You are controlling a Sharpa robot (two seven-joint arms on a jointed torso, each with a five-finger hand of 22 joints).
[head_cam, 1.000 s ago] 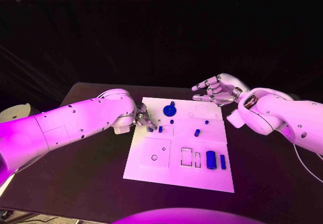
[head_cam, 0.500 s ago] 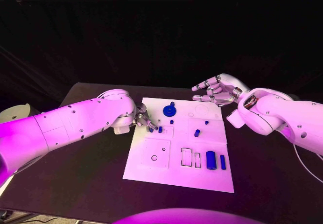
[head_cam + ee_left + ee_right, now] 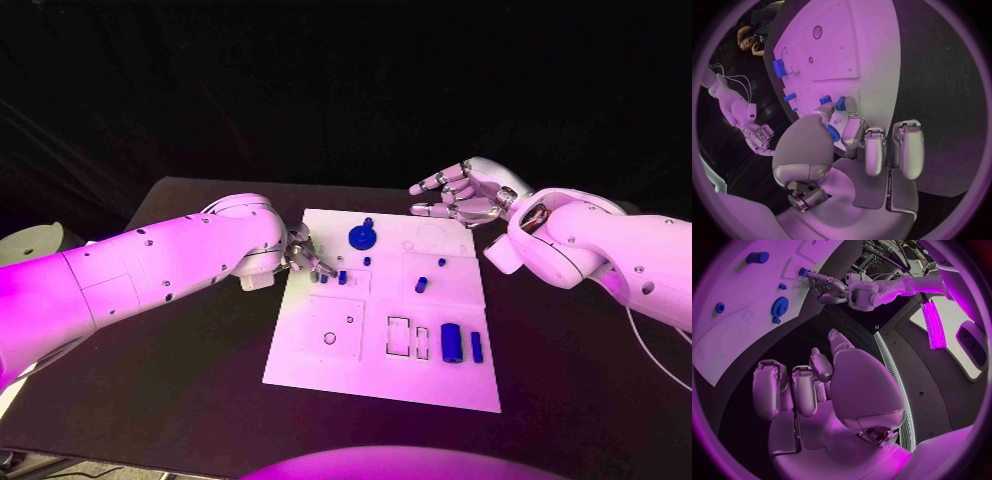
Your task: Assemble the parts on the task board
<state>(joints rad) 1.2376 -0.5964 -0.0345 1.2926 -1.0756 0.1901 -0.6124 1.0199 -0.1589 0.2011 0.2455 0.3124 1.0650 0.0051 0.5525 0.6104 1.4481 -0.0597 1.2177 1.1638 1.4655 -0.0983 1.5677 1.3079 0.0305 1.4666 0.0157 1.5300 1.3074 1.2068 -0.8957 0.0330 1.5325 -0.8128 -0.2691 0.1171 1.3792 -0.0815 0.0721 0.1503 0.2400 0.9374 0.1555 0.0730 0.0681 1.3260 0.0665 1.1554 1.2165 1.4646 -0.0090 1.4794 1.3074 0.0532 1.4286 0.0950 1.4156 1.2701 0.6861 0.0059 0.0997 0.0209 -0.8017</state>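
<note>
The white task board (image 3: 382,340) lay in the middle of the black tabletop (image 3: 173,340), its long side running away from the robot. The left robot hand (image 3: 306,255) sat at the board's left edge, about level with two small blue pegs (image 3: 342,277) that stood close together just inside that edge. In the left wrist view, the thumb and a fingertip (image 3: 831,114) stood apart near these pegs (image 3: 825,100), and whether they actually pinched one could not be told; the remaining fingers were curled over the dark tabletop beside the board.

The right robot hand (image 3: 462,195) hovered above the board's far right corner, fingers curled loosely and apart, holding nothing.

Farther along the board, a blue gear (image 3: 364,236) lay near the far end, with a tiny blue stud (image 3: 366,261) just in front of it. A short blue pin (image 3: 421,285) stood near the middle, and another small blue piece (image 3: 441,263) lay beyond it. Toward the near right, a thick blue cylinder (image 3: 453,342) and a thin blue bar (image 3: 477,346) lay side by side, next to two empty rectangular slots (image 3: 400,336).
</note>
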